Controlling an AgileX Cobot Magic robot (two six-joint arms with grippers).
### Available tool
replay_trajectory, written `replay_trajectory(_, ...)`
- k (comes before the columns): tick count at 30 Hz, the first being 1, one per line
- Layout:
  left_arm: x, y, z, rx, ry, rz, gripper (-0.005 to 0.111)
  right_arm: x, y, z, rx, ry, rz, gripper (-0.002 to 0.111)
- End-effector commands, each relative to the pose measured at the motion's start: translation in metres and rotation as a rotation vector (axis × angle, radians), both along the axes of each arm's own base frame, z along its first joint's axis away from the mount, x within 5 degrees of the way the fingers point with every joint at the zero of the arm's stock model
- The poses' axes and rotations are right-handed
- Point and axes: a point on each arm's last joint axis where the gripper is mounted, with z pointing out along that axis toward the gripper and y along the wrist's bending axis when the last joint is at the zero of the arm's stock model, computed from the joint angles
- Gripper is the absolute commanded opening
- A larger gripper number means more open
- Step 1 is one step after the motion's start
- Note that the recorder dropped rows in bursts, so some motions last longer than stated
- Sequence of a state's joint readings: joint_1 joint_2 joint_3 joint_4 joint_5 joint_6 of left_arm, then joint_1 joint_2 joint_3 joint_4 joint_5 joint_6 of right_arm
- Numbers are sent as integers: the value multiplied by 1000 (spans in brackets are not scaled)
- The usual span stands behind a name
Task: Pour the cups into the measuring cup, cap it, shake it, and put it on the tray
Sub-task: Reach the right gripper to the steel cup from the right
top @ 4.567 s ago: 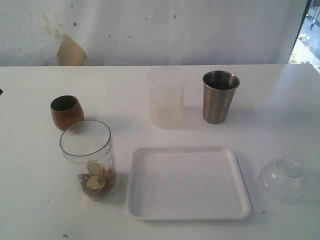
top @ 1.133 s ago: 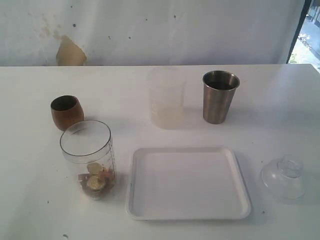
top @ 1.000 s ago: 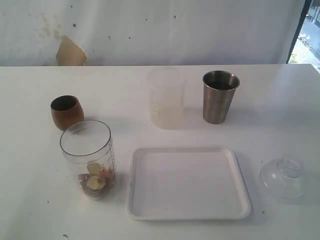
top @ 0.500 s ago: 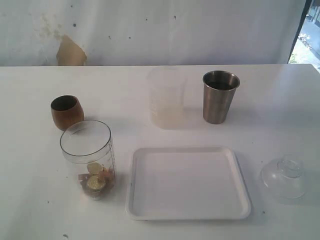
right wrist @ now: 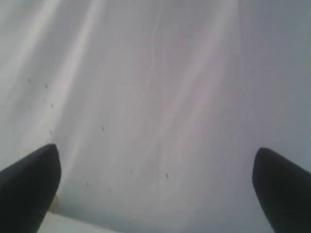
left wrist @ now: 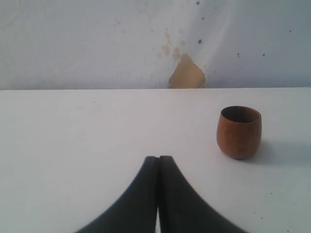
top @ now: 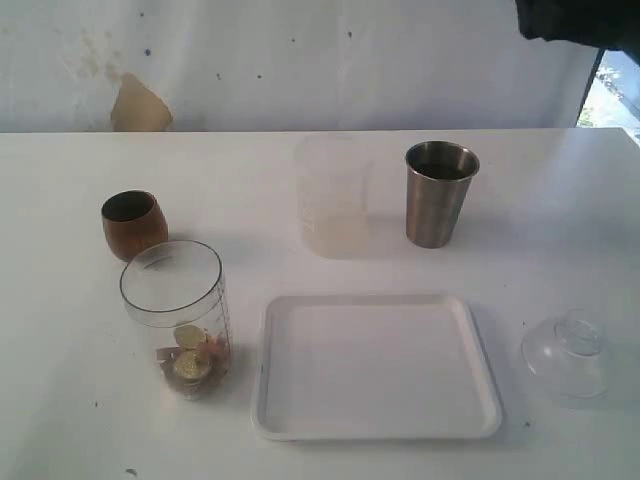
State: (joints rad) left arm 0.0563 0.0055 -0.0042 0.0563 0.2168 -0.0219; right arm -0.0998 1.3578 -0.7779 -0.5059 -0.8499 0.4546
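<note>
The clear measuring cup (top: 176, 318) stands at the front left with coins and small bits at its bottom. Just behind it sits the brown wooden cup (top: 133, 224) (left wrist: 238, 131). The steel tumbler (top: 439, 193) stands at the back right. The white tray (top: 375, 366) lies flat in the front middle, with nothing on it. My left gripper (left wrist: 158, 158) is shut on nothing, well above bare table, apart from the wooden cup; the exterior view does not show it. My right gripper (right wrist: 155, 167) is open wide, facing the white backdrop; a dark part of that arm (top: 580, 22) shows at the top right.
A frosted whitish plastic cup (top: 333, 196) stands between the wooden cup and the tumbler. A clear domed lid (top: 567, 352) rests on the table right of the tray. A tan patch (top: 138, 103) marks the backdrop wall.
A dark part of the right arm has come into the exterior view at the top right corner. The vessels, tray and lid have not moved.
</note>
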Motion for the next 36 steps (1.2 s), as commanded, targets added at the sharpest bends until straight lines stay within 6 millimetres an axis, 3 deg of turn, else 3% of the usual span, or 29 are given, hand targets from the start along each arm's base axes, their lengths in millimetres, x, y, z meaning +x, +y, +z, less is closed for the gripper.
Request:
replay_trajectory(1,0,0,0,5,-14,-6,0,4,9,-39,-213,266,85,105)
replay_trajectory(3,0,0,0,5,-14,-6,0,3,18,-58,-179,360,212,105)
replay_trajectory(5,0,0,0,5,-14,-6,0,-4,29,-77,-218,262,341,105)
replay_trajectory(8,0,0,0,5,-14,-6,0,2,20,-104,-119,291,230,105)
replay_trajectory(11,0,0,0,5,-14,-6,0,6,17,-124,-134,307,203,105)
replay_trajectory(28,0,0,0,5,-14,-6,0,24,10,-197,-113,416,146,105)
replay_trajectory(36,0,0,0,5,-14,-6,0,54,6,-218,-102,413,134,105)
